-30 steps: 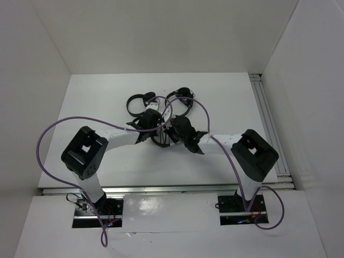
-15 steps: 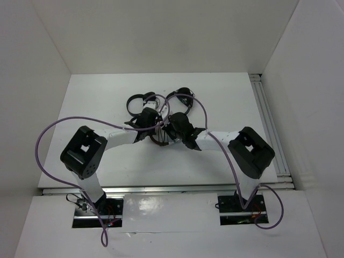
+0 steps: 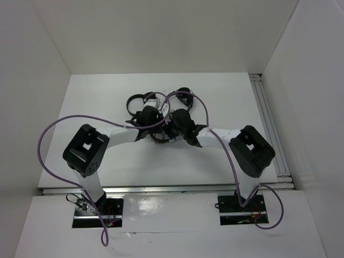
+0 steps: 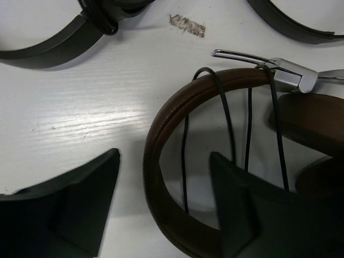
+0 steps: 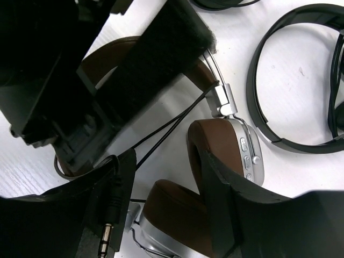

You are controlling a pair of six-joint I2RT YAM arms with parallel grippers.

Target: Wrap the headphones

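Observation:
The headphones (image 3: 159, 138) lie mid-table, mostly hidden under both grippers. In the left wrist view their brown headband (image 4: 156, 134) curves between my fingers, with the thin black cable (image 4: 226, 107) looped across it three times. My left gripper (image 4: 165, 157) is open and straddles the band without clamping it. In the right wrist view the brown ear pads (image 5: 215, 140) and a silver earcup (image 5: 244, 148) sit between the fingers of my open right gripper (image 5: 167, 161). The cable's jack plug (image 5: 107, 226) hangs beside its left finger. From above, the left gripper (image 3: 152, 119) and right gripper (image 3: 176, 122) nearly touch.
Two smaller all-black headphones lie just beyond: one (image 3: 137, 102) slightly left of centre, the other (image 3: 183, 95) slightly right. Their bands show close by in the wrist views (image 4: 54, 48) (image 5: 269, 107). A metal rail (image 3: 267, 121) runs along the table's right edge.
Both grippers have gone from shut to open. Both wrists have shifted slightly toward the far side of the table.

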